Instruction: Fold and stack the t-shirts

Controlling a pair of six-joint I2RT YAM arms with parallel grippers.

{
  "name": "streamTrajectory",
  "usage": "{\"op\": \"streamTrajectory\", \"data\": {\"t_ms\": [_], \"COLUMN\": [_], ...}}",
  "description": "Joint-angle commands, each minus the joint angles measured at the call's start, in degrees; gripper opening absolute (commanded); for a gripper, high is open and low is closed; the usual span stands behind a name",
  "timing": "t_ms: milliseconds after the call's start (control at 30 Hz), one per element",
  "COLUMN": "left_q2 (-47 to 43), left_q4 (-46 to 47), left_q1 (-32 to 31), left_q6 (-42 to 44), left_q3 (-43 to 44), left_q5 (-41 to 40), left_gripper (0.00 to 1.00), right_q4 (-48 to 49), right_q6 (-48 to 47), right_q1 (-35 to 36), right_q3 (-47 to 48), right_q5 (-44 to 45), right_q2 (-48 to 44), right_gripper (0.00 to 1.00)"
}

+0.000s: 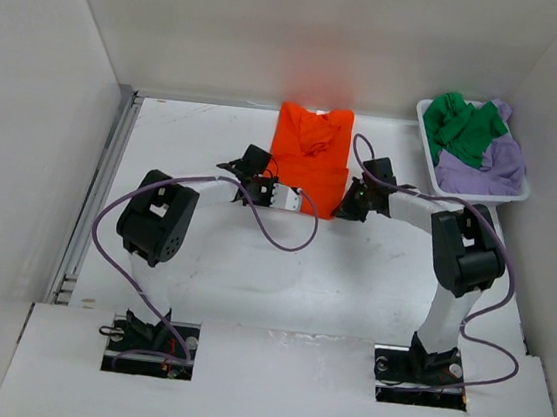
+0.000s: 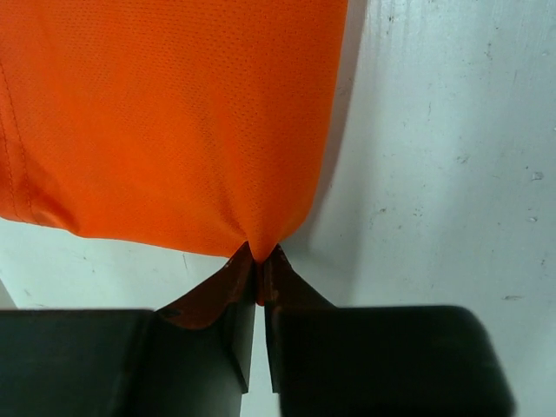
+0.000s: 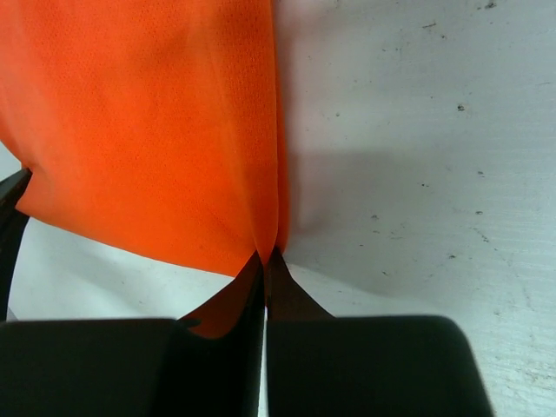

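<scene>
The orange t-shirt (image 1: 310, 152) lies flat at the back middle of the table, its collar end bunched. My left gripper (image 1: 282, 197) sits at the shirt's near left corner and my right gripper (image 1: 343, 206) at its near right corner. In the left wrist view the left gripper (image 2: 259, 256) is shut, pinching the hem of the orange t-shirt (image 2: 174, 122). In the right wrist view the right gripper (image 3: 265, 258) is shut on the edge of the orange t-shirt (image 3: 148, 130). A green t-shirt (image 1: 464, 129) and a lavender t-shirt (image 1: 489, 167) lie crumpled together.
A white basket (image 1: 481, 197) at the back right holds the green and lavender shirts. White walls close in the table on the left, back and right. A purple cable (image 1: 285, 238) loops over the table just in front of the orange shirt.
</scene>
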Motion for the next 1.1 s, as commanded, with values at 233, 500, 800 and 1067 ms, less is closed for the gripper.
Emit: {"op": "streamTrajectory", "data": {"t_ms": [233,500,800,1067], "left_q2": [-8.09,-28.38,-32.90,-22.36], "left_q4": [-11.76,-35.11,-57.92,-49.05], "left_q1": [-1.66,-8.69,-5.54,3.24], "left_q6": [-6.27,-14.62,-27.54,-32.82], "left_q3": [-5.00,-13.27,4.20,14.40], "left_q5": [0.64,0.81,12.06,14.35], "left_gripper": [0.00,0.00,0.01,0.02], "right_q4": [-1.60,-12.66,-25.16,-22.27], "right_q6": [-2.45,-2.81,3.35,-4.11], "right_q1": [2.46,12.72,22.15,14.95], "right_q3": [-4.55,-16.60,-12.31,-3.26], "right_q5": [-2.15,-2.77,-1.62,-2.94], "right_q2": [-7.46,-26.87,-42.11,-30.17], "right_gripper": [0.00,0.00,0.01,0.01]}}
